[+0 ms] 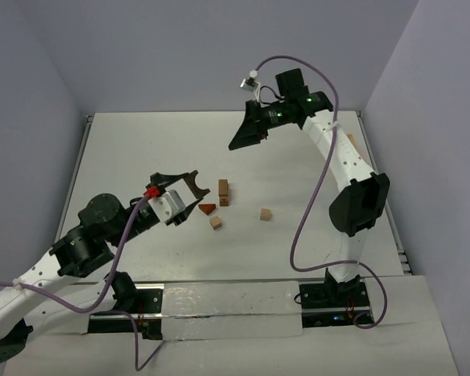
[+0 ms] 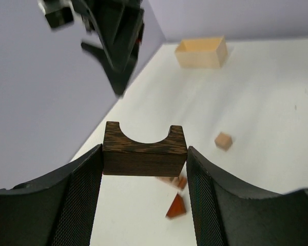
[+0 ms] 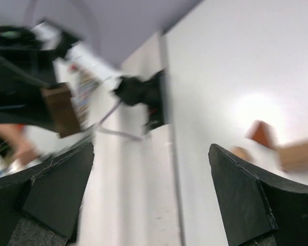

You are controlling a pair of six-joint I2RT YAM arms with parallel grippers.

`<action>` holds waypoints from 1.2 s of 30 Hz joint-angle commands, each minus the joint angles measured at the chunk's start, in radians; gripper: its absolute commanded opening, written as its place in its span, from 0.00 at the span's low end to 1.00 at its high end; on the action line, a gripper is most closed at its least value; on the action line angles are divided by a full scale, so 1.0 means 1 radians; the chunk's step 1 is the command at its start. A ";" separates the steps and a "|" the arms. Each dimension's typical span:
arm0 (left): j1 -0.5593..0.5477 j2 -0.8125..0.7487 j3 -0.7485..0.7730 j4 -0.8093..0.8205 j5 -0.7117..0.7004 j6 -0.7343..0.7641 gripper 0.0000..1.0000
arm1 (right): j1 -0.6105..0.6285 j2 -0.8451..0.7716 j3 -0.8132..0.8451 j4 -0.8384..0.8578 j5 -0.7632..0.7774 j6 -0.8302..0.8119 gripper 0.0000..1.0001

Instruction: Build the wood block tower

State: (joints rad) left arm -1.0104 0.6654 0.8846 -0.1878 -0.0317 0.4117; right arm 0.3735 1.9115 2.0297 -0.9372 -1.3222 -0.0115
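My left gripper (image 1: 180,182) is shut on a dark brown arch block (image 1: 191,187) and holds it above the table, left of the loose blocks. In the left wrist view the arch (image 2: 143,151) sits clamped between the two pads, notch facing away. On the table lie a tan bar stack (image 1: 223,191), a reddish wedge (image 1: 207,208) and two tan cubes (image 1: 216,222) (image 1: 265,214). The wedge (image 2: 176,206) and one cube (image 2: 223,141) show beyond the jaws. My right gripper (image 1: 241,139) is open and empty, raised over the far middle of the table. Its view is blurred.
A pale wooden open box (image 2: 201,52) stands at the far right, mostly hidden behind the right arm in the top view. The right arm (image 2: 113,41) hangs above the table ahead of my left gripper. Walls close the table on three sides.
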 commanded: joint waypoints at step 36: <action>0.675 1.218 0.665 -0.840 0.248 0.528 0.28 | -0.076 -0.432 -0.494 0.236 0.408 -0.146 1.00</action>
State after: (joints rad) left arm -0.3138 1.8651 1.5627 -1.1492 0.2926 0.9911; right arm 0.3031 1.5242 1.5475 -0.7383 -0.9161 -0.1436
